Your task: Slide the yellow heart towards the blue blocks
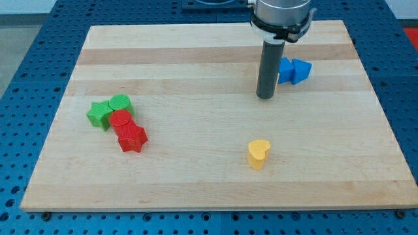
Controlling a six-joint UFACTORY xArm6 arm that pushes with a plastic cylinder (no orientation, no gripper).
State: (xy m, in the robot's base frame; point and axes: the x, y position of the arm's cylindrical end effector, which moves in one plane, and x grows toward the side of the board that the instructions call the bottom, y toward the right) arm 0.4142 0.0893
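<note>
Below blue blocks (pixel 293 70): yellow heart (pixel 258 154), unobstructed.

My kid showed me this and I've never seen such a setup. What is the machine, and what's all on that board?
It is a robot arm ending in a dark rod, no hand. My tip slides on the wooden board and pushes blocks; nothing is held. The one camera's mounting isn't on record. The tip sits just left of the blue blocks, near the view's top. The yellow heart lies below, apart from it. At the view's left, green blocks and red blocks cluster together.
</note>
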